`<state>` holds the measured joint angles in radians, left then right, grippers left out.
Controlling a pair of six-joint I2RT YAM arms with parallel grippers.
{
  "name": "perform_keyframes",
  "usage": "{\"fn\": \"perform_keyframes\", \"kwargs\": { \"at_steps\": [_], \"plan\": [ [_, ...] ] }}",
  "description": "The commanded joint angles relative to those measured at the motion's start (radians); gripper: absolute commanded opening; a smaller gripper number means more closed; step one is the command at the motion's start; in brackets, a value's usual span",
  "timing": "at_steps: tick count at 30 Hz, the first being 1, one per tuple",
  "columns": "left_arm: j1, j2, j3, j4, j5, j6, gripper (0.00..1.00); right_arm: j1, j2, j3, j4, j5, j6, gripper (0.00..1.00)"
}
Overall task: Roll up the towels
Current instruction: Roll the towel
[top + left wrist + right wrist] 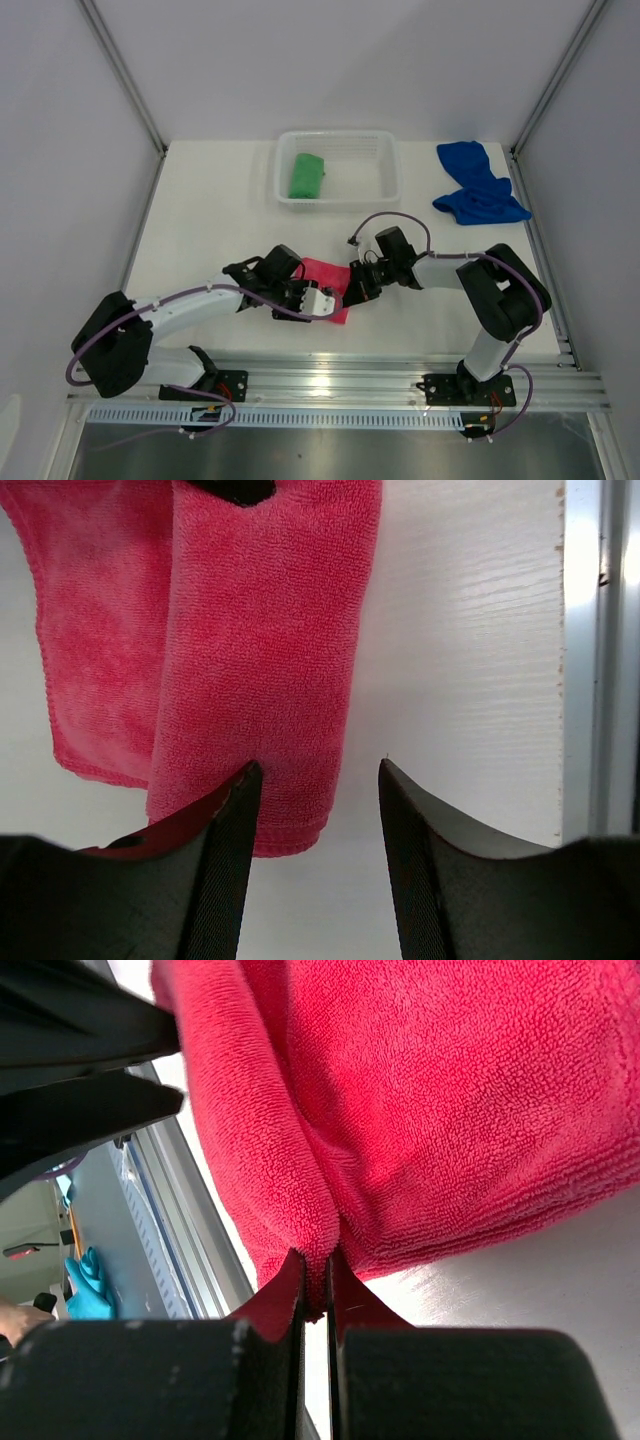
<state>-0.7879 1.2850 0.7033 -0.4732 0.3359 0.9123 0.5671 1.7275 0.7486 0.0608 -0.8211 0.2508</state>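
The pink-red towel lies near the table's front centre, partly folded over on itself. My right gripper is shut on its edge; in the right wrist view the jaws pinch a fold of the towel. My left gripper is open at the towel's near end; in the left wrist view one fingertip lies over the towel. The green towel lies rolled in the white basket. The blue towel lies crumpled at the back right.
A metal rail runs along the table's front edge, close to the towel. It also shows in the left wrist view. White walls with metal posts enclose the table on both sides.
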Motion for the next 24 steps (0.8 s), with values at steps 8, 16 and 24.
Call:
{"fn": "perform_keyframes", "kwargs": {
  "at_steps": [8, 16, 24],
  "plan": [
    [-0.004, 0.134, 0.019, 0.082, -0.081, 0.073, 0.54, -0.009, 0.011, 0.050, -0.067, 0.045, -0.065, 0.18],
    [0.045, 0.243, 0.097, -0.021, 0.021, 0.027, 0.48, -0.013, -0.202, 0.029, -0.170, 0.212, -0.137, 0.47],
    [0.151, 0.322, 0.206, -0.195, 0.204, 0.004, 0.48, 0.089, -0.556, -0.205, 0.106, 0.411, -0.241, 0.49]
  ]
}}
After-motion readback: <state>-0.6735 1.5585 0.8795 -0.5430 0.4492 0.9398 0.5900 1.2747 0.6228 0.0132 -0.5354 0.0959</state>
